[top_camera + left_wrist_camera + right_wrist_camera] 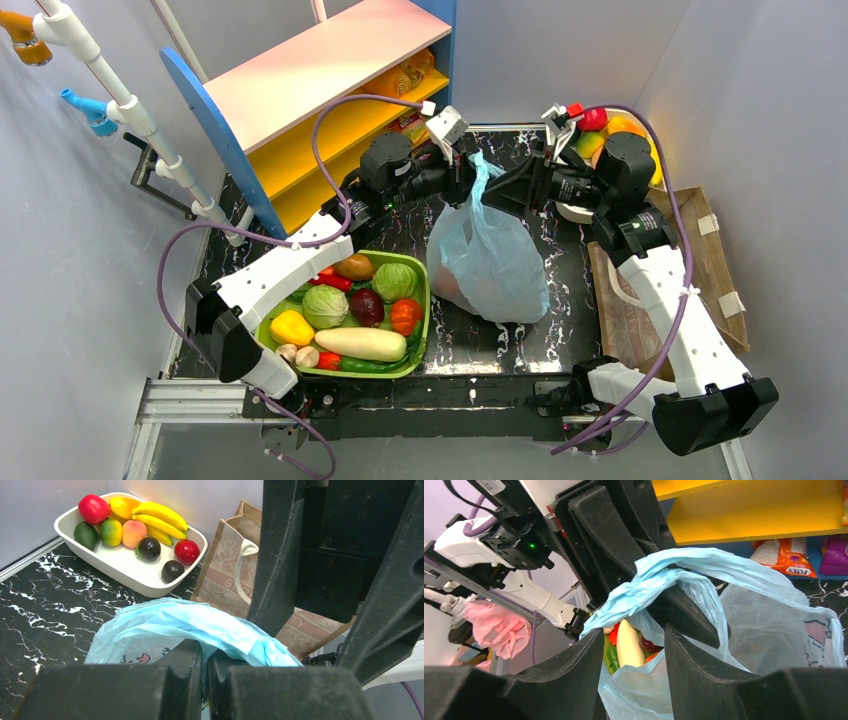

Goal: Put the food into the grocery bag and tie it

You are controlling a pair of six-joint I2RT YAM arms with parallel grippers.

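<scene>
Left fingers [165, 680]: clenched on twisted handle [220, 630] of grocery bag [490, 255], upright on table [480, 345]. Right fingers [559, 680]: parted, seemingly loose around bag film, directly opposite. Handle axis between both arms; equally near.

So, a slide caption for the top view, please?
Left gripper shut on the light-blue grocery bag; right gripper opposite, jaws apart.

Bright, even light, soft shadows — the left hand [205, 655], close up, is blurred and grainy.
</scene>
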